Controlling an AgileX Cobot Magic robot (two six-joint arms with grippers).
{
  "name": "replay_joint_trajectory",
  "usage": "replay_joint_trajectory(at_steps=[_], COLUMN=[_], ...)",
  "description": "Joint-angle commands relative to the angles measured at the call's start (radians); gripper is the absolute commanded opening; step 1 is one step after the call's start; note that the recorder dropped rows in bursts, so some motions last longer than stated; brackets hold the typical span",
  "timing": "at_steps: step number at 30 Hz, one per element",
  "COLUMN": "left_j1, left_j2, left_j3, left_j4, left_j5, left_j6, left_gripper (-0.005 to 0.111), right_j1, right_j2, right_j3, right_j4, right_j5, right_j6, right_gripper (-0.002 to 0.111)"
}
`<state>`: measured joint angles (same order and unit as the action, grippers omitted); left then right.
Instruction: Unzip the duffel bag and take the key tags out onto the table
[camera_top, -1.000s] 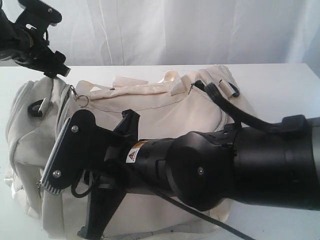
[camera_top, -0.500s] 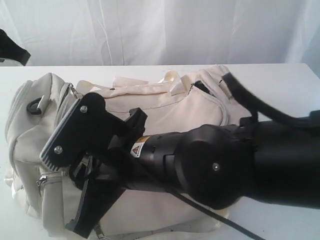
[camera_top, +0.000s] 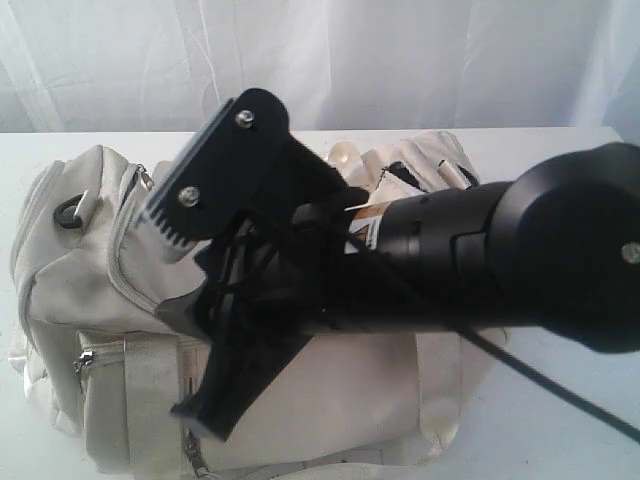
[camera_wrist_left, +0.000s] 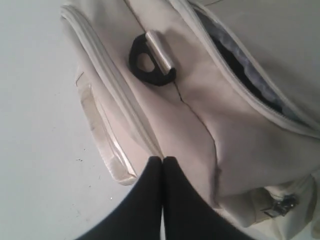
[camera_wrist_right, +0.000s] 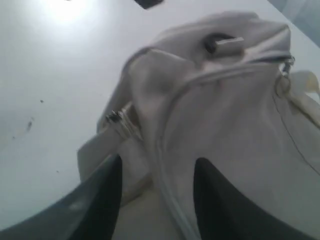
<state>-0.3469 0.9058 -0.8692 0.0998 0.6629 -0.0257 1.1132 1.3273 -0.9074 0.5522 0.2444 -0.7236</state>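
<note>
- One duffel bag (camera_top: 90, 290), cream fabric, lies on its side across the left and middle of the exterior view. Its lower edge is cut off by the bottom of the frame.
- One black clip (camera_wrist_left: 150, 60) with a metal bar sits on the bag's end panel, at the far left in the exterior view.
- One zipper (camera_wrist_left: 260, 95) gapes partly open in the upper right of the left wrist view, showing dark lining (camera_wrist_left: 235, 62).
- Two zipper pulls (camera_wrist_right: 115, 117) show in the right wrist view, one at centre left and one at the upper right edge.
- One webbing strap (camera_top: 150, 400) runs vertically down the bag's side at lower left.
- Two grippers are seen. The left gripper (camera_wrist_left: 162, 159) has its black fingers pressed together with nothing between them, just above the bag's end.
- The right gripper (camera_wrist_right: 159, 162) has its fingers spread apart, holding nothing, over the bag. Its arm fills the middle and right of the exterior view.
- The table (camera_top: 560, 160) is plain white with a few dark specks (camera_wrist_left: 77, 160).
- A white draped curtain (camera_top: 450, 60) closes the background.
- One small label (camera_top: 360, 232) on the right arm is mostly hidden and cannot be read.
</note>
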Motion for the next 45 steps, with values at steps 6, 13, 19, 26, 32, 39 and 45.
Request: replay_joint_trajectory(at_steps=[6,13,19,26,32,39,45], left_j1=[-0.003,-0.003,-0.003,-0.003,-0.003,-0.003,-0.003], left_j2=[-0.191,-0.231,-0.238,-0.238,-0.238,-0.238,-0.238], left_j3=[0.146,0.146,0.146,0.146,0.146,0.146,0.146], left_j4=[-0.075,-0.126,-0.133,-0.144,-0.147,-0.147,-0.15], left_j5=[-0.2,-0.191,-0.191,-0.191,-0.191,-0.191,-0.191], left_j6=[0.002,0.002,0.002,0.003,0.004,0.004,0.004], left_gripper=[0.001,0.001,0.001,0.001,0.001,0.001,0.001], right_j1=[-0.127,-0.084,-0.085,-0.085,-0.085,-0.085,-0.085], right_j2=[-0.009,0.019,0.111,0.157,0.171,0.188,0.233], right_j3=[-0.183,-0.258,-0.258,-0.258,-0.258,-0.258,-0.258], right_j4=[-0.528,-0.471,-0.475,-0.558,-0.654,-0.654,-0.659], right_j5=[0.308,0.594,0.66,0.542,0.516,0.555,0.544], right_j6=[0.505,0.373,0.14,0.096,0.098,0.098,0.098], right_gripper=[0.042,0.042,0.043,0.043,0.043,0.043,0.043])
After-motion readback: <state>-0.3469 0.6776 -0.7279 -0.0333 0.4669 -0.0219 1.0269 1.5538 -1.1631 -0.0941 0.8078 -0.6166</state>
